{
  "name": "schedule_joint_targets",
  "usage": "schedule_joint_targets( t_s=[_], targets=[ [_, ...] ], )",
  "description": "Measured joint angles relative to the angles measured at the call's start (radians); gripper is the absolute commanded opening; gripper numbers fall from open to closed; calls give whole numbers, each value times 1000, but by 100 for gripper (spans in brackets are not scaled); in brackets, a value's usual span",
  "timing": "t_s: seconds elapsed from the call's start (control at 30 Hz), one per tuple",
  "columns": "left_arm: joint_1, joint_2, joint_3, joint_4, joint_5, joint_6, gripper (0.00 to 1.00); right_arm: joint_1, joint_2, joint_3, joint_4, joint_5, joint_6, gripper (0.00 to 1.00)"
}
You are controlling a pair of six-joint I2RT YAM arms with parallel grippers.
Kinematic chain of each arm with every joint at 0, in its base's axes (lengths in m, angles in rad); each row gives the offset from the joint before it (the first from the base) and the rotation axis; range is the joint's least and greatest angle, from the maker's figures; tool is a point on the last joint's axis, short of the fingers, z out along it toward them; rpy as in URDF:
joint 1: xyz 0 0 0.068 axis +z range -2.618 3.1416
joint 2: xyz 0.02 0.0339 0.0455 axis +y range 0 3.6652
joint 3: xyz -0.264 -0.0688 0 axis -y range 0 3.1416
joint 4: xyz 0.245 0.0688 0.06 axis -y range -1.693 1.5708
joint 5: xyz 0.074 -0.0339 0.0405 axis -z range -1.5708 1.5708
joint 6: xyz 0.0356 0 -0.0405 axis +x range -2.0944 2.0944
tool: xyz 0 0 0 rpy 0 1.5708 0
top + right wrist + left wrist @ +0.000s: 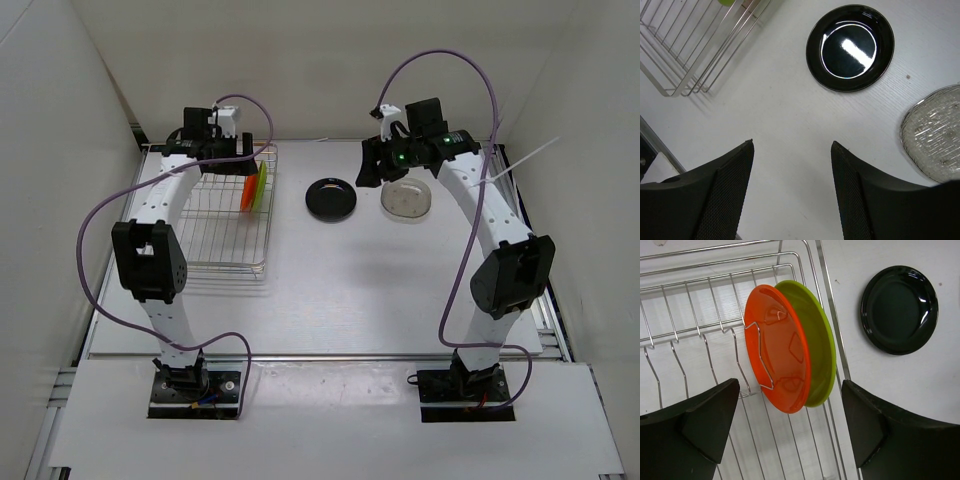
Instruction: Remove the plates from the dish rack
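One rectangular silver wire dish rack (230, 268) is sitting at about 9 o'clock on the white table (350, 290). Two plates are standing on edge inside it, near its 2 o'clock corner: one orange-red round plate (777, 347) and, just at its 3 o'clock side and overlapping it, one lime green round plate (817, 340). A wire prong is crossing the face of the orange-red one.

The left gripper (790, 385) is hanging above these two plates with its two black fingers wide apart and holding nothing.

Two more plates are lying flat on the table, outside the rack. One glossy black round plate (331, 198) is resting at about 12 o'clock. One clear translucent round plate (406, 198) is lying near it, at its 3 o'clock side, not touching.

The right gripper (792, 145) is hovering over the bare table, its fingers also spread and gripping nothing. In its wrist view the black plate is showing at 1 o'clock and the clear one at 3 o'clock.
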Motion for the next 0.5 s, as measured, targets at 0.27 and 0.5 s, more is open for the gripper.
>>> schedule_joint_targets(
  t_s=[0.27, 0.5],
  targets=[
    [5, 18, -5, 29, -15, -8, 91, -1, 0, 0, 0, -2, -3, 66],
    [0, 34, -5, 38, -50, -14, 85, -1, 0, 0, 0, -2, -3, 66]
  ],
)
